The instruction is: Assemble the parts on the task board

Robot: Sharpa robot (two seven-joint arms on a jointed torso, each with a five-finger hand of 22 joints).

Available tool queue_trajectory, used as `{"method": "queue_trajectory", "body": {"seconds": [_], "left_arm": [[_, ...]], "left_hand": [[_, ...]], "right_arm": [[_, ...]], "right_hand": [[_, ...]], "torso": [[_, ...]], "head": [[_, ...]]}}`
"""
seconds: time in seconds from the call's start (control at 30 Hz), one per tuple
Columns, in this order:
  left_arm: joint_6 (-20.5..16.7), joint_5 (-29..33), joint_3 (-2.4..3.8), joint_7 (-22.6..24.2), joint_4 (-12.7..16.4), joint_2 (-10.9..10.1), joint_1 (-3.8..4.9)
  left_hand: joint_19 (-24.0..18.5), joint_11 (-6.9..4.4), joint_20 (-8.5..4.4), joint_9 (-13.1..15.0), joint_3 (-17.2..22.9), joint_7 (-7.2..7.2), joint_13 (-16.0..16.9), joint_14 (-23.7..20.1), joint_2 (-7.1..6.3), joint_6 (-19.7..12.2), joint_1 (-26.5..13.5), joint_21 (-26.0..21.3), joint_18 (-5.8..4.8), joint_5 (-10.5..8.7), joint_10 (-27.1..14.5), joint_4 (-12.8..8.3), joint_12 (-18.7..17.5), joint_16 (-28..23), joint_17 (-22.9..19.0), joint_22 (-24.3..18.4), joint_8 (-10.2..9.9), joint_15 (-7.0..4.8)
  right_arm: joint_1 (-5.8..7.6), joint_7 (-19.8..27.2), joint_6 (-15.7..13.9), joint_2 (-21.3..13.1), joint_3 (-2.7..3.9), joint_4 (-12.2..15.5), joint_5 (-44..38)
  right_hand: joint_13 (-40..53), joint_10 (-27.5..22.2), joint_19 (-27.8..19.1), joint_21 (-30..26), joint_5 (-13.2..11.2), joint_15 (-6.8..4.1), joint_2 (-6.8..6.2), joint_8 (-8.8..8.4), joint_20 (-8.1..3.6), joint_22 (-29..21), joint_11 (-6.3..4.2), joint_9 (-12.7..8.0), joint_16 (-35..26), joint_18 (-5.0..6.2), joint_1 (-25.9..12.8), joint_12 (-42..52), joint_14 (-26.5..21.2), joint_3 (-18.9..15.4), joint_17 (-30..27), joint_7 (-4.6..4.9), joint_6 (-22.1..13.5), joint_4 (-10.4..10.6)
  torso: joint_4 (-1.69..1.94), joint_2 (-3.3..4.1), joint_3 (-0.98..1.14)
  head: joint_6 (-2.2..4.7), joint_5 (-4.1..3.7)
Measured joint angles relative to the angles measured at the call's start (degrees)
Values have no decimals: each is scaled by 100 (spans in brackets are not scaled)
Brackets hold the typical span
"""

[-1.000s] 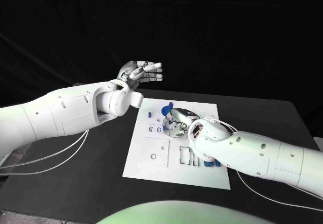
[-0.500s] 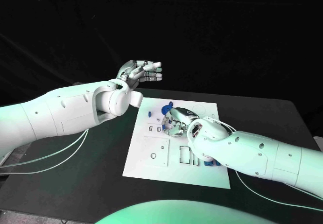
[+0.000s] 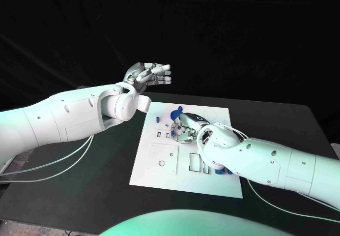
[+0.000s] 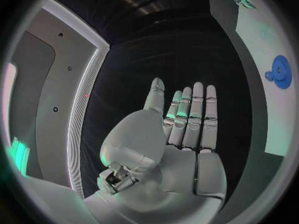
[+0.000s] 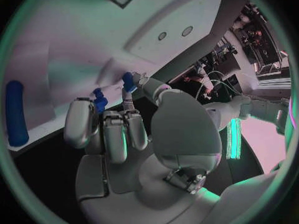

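Head view: left hand [image 3: 147,74] hangs raised beyond the far left of the worktop [image 3: 78,191], fingers straight and apart, holding nothing. White board [image 3: 159,172] lies mid-worktop with blue parts [image 3: 175,114] near its far edge. Right hand [image 3: 185,129] is held above the board's far half, fingers curled; whether it holds anything I cannot tell.

We see a dim scene: the white task board [image 3: 159,172] glares against the black table [image 3: 85,196]; wrist views bend edges strongly.
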Motion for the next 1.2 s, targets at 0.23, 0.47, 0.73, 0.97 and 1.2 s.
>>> {"method": "queue_trajectory", "body": {"seconds": [0.23,0.47,0.73,0.97,1.2], "left_arm": [[0,1,0,-6,8,-20,0],[0,1,0,-11,11,-23,0],[1,2,0,-15,5,-25,0],[1,2,0,-18,-17,-25,0],[1,2,0,-19,-29,-26,0]], "left_hand": [[0,0,0,8,0,21,0,0,0,-21,0,0,0,0,0,0,0,1,12,-4,0,0],[0,0,0,8,0,21,0,0,0,-21,0,0,0,0,0,0,0,1,12,-4,0,0],[0,0,0,7,0,21,0,0,0,-21,0,0,0,0,0,0,0,1,11,-4,0,0],[0,0,0,7,0,21,0,0,0,-21,0,0,0,0,0,0,0,1,11,-4,0,0],[0,0,0,6,0,21,0,-21,0,-21,0,0,0,0,0,0,0,-22,20,-9,0,21]], "right_arm": [[-3,14,2,6,0,-32,12],[-7,25,7,10,1,-52,24],[-12,39,25,11,1,-59,30],[-12,45,37,9,0,-62,26],[-13,49,50,8,0,-63,24]], "right_hand": [[0,0,0,0,0,0,-1,0,0,0,0,-7,0,0,1,0,0,0,0,1,-1,0],[-1,0,0,0,0,0,-21,0,0,-10,0,-10,0,0,-19,0,0,0,0,4,-45,0],[-1,0,0,-23,0,0,-31,0,0,-15,0,-15,0,0,-29,0,0,0,0,30,-72,0],[-1,0,0,-23,0,0,-53,-32,0,-20,0,-23,0,0,-51,0,0,0,0,23,-104,0],[-2,20,0,-43,1,0,-114,-55,0,-25,20,-41,0,0,-111,-17,0,0,-1,56,-161,0]], "torso": [[-1,2,0],[-3,1,0],[-4,-7,0],[-3,-7,0],[-2,-3,0]], "head": [[-24,1],[-36,1],[-60,-1],[-67,-7],[-62,-7]]}}
